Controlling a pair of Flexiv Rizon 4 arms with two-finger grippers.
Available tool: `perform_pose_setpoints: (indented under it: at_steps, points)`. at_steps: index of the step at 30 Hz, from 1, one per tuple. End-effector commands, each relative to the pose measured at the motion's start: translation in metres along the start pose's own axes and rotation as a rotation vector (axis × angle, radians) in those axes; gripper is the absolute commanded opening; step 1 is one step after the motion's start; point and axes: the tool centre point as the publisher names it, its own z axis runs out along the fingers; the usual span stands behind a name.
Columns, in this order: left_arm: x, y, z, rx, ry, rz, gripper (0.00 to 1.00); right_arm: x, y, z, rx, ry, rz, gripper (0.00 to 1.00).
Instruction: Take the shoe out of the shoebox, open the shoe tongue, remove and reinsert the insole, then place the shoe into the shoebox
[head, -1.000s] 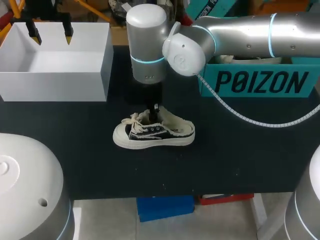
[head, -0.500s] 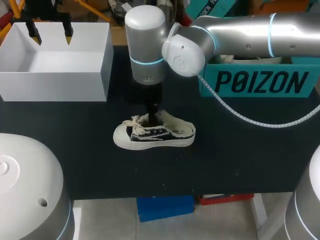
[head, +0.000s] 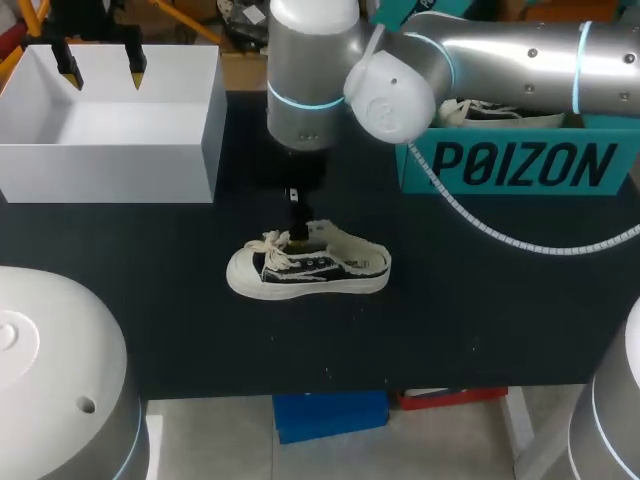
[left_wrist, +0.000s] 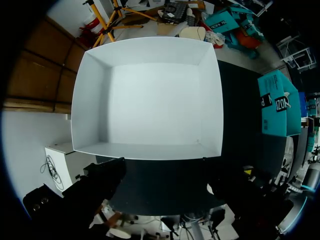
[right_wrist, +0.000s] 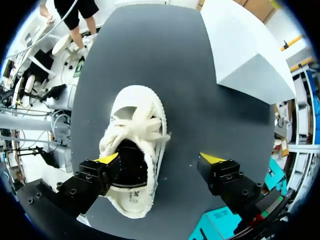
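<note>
the right gripper (right_wrist: 160, 159) hung released over the shoe (right_wrist: 132, 150), its two fingers spread wide; one yellow tip sat over the shoe's collar edge and the other over bare table (right_wrist: 200, 100). whether that first tip touched the shoe could not be told. the shoe stood upright on its sole, off-centre under the gripper toward the first finger. its toe pointed straight ahead of the fingers and its heel lay back under the wrist, so the long axis ran across the line between the tips. loose laces lay over the front and the dark opening faced up. from the head view the shoe (head: 308, 268) lay with toe to the robot's left and heel to its right, lengthwise along the table's (head: 450, 320) near edge and well apart from that edge. dark bare surface showed all round the shoe. the right gripper (head: 297, 215) had risen and hung over its opening. the white box (right_wrist: 250, 55) stood ahead of the gripper on its free finger's side, well apart, and the teal box (head: 520, 165) stood behind that finger, near, with a second shoe (head: 490, 108) in it. the left gripper (head: 102, 72) was released too, fingers apart, hanging over the white box (head: 110, 160), whose walls and floor lay ahead of the left gripper (left_wrist: 165, 185).
</note>
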Motion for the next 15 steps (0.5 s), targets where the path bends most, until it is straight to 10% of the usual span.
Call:
perform_pose_setpoints:
  at_steps: [1, 15]
  points:
    - [0.000, 0.000, 0.000, 0.000, 0.000, 0.000, 1.00, 0.016, -0.033, -0.018, -0.195, -0.093, -0.054, 1.00]
    - [0.000, 0.000, 0.000, 0.000, 0.000, 0.000, 1.00, 0.023, -0.059, -0.030, -0.311, -0.117, -0.145, 1.00]
